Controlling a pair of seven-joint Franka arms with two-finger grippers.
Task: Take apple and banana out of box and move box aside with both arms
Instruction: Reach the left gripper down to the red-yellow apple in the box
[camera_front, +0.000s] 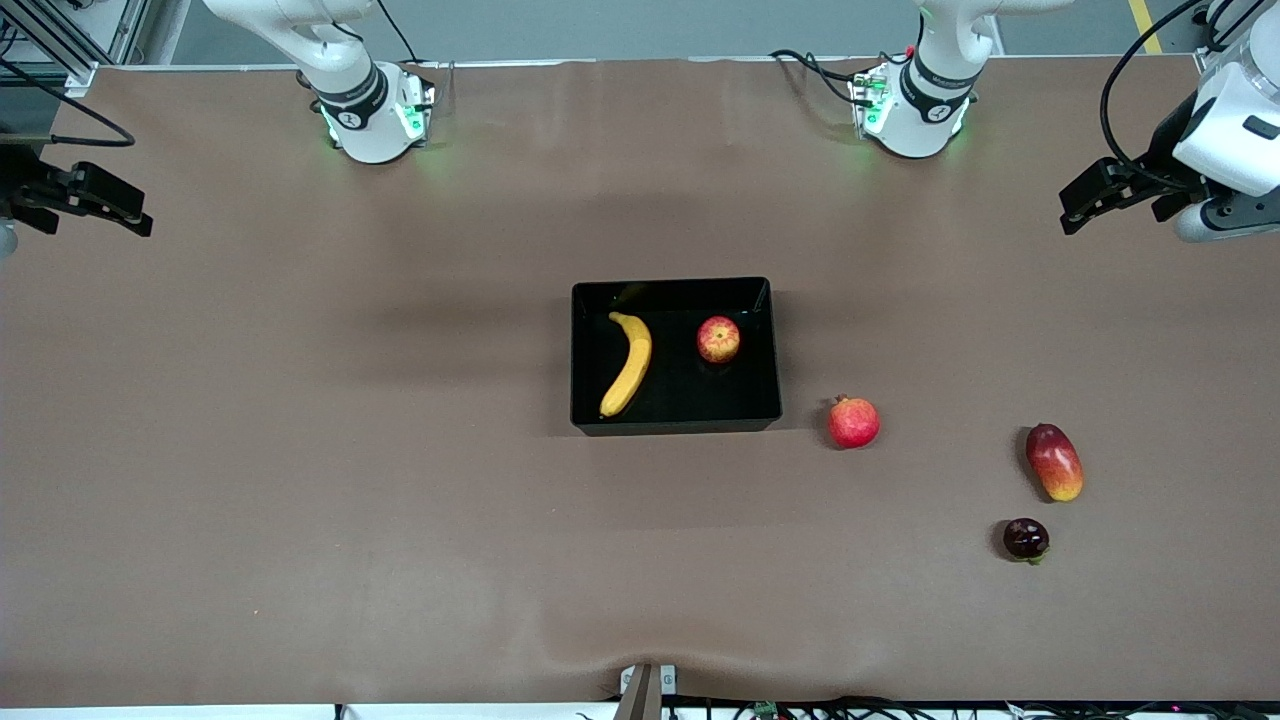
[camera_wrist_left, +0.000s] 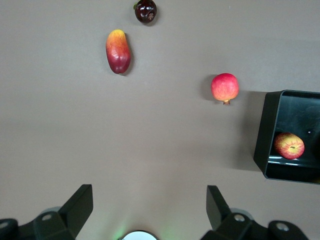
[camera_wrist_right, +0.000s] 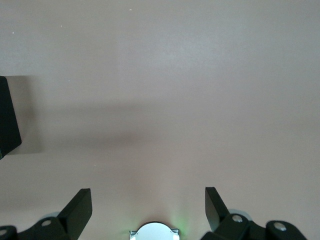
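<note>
The black box (camera_front: 675, 418) stands at the middle of the table. The yellow banana (camera_front: 629, 363) and the red-and-yellow apple (camera_front: 718, 339) lie inside it, apart from each other. The left wrist view shows a corner of the box (camera_wrist_left: 265, 135) with the apple (camera_wrist_left: 289, 145) in it. The right wrist view shows only a corner of the box (camera_wrist_right: 7, 120). My left gripper (camera_front: 1085, 205) is open and empty, raised over the left arm's end of the table. My right gripper (camera_front: 120, 212) is open and empty, raised over the right arm's end.
A red pomegranate (camera_front: 853, 422) lies just beside the box toward the left arm's end. A red-orange mango (camera_front: 1054, 461) and a small dark fruit (camera_front: 1025, 539) lie farther toward that end, nearer the front camera. They also show in the left wrist view: pomegranate (camera_wrist_left: 224, 87), mango (camera_wrist_left: 118, 51).
</note>
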